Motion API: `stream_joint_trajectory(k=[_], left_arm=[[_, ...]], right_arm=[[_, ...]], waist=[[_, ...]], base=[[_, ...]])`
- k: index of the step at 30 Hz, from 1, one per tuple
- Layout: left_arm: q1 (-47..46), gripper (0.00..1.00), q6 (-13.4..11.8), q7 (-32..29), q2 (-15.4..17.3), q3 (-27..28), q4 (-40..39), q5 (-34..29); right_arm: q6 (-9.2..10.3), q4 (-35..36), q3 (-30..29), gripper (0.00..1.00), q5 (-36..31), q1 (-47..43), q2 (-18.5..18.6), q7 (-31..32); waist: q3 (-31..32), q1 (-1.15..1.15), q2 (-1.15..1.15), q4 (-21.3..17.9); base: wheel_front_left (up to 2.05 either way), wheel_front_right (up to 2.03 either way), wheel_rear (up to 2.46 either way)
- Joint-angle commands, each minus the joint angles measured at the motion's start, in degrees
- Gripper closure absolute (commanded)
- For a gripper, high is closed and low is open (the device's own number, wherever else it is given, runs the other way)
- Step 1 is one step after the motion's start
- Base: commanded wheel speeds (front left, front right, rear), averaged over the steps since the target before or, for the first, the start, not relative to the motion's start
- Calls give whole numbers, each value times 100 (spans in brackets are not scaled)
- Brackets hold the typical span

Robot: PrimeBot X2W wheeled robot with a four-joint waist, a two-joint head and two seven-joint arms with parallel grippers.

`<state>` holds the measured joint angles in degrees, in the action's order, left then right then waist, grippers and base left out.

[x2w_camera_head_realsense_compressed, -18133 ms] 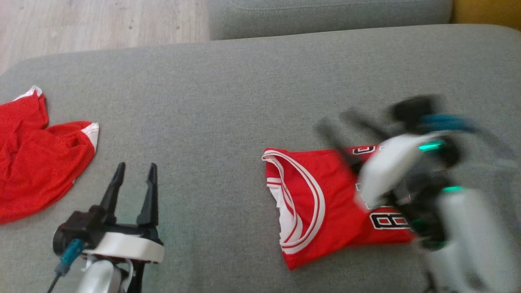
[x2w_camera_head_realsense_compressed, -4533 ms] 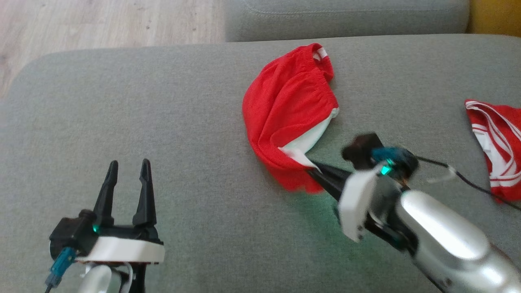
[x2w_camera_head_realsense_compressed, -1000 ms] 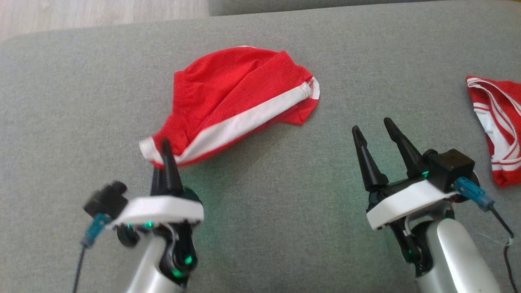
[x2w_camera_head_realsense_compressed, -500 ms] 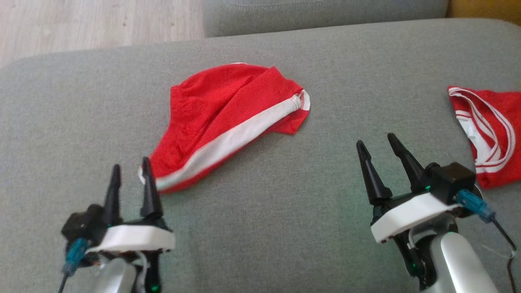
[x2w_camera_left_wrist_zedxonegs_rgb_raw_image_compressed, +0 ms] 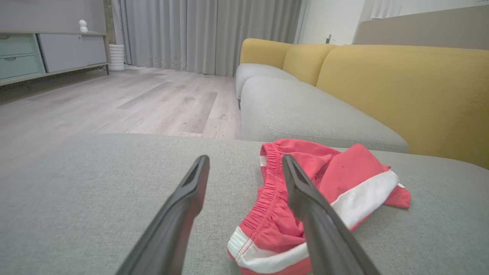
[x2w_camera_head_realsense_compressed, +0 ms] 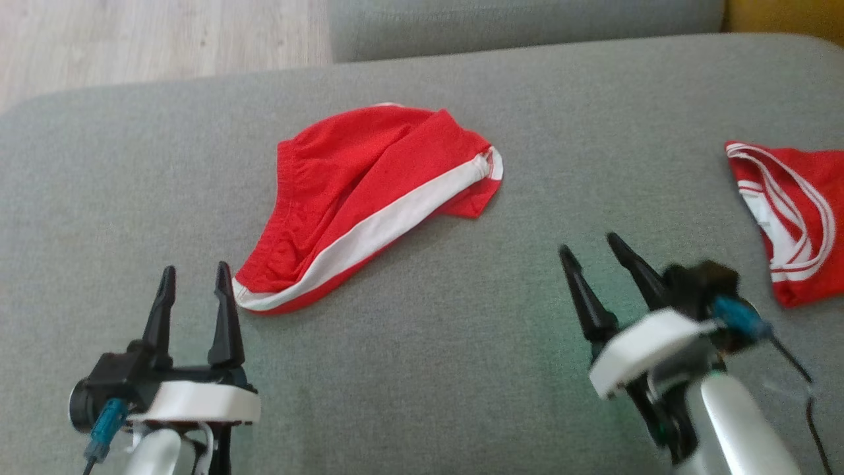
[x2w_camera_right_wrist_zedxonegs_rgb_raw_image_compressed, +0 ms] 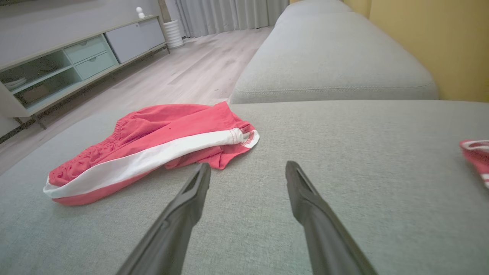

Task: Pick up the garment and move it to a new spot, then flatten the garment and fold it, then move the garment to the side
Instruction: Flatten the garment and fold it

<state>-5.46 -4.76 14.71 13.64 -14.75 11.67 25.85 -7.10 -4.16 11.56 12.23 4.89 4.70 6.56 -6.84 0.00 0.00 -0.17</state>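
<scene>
The garment is a pair of red shorts with a white side stripe, lying bunched and half folded on the grey sofa cushion. Its near-left corner lies just beyond my left gripper, which stands open and holds nothing. In the left wrist view the shorts lie to the right, partly behind the right finger, and the gripper is open. My right gripper is open too, well to the right of the shorts. Its wrist view shows the shorts ahead and to the left of the gripper.
A folded red jersey with white trim lies at the cushion's right edge; its corner shows in the right wrist view. Another grey cushion lies beyond, wooden floor to the far left, yellow backrests on the right.
My left gripper has let go of the shorts' corner, opened and drawn back towards me. The corner now rests on the cushion. My right gripper has shifted slightly.
</scene>
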Motion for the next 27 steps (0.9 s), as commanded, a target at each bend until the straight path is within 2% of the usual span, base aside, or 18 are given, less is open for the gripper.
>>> stream_joint_trajectory(k=[1, 6, 8, 13, 17, 27], left_arm=[[-183, 0, 30, 27, 141, 173, -198, -50], [-429, 0, 132, 27, 177, 114, -280, -95], [-627, 0, 181, 28, 150, 93, -308, -120], [-833, 0, 246, 28, 35, 54, -314, -162], [-902, 0, 298, 29, -62, 61, -284, -194], [-987, 0, 439, 29, -226, 194, -240, -315]], right_arm=[[-39, 111, 190, 0, 72, 473, 75, 90], [-39, -589, 355, 0, 454, 1669, 41, 632], [-39, -1269, 402, 0, 590, 2407, 24, 934], [-39, -2465, 440, 0, 679, 3196, -19, 1308], [-39, -3189, 484, 0, 671, 3540, -30, 1341], [-39, -4135, 546, 0, 737, 4097, -59, 720]], waist=[[-107, 0, 0, 42], [-514, 0, 0, 257], [-753, 0, 0, 472], [-992, 0, 0, 803], [-1083, 0, 0, 971], [-1205, 0, 0, 1080]], base=[[0, 0, 0], [0, 0, 0], [0, 0, 0], [0, 0, 0], [0, 0, 0], [0, 0, 0]])
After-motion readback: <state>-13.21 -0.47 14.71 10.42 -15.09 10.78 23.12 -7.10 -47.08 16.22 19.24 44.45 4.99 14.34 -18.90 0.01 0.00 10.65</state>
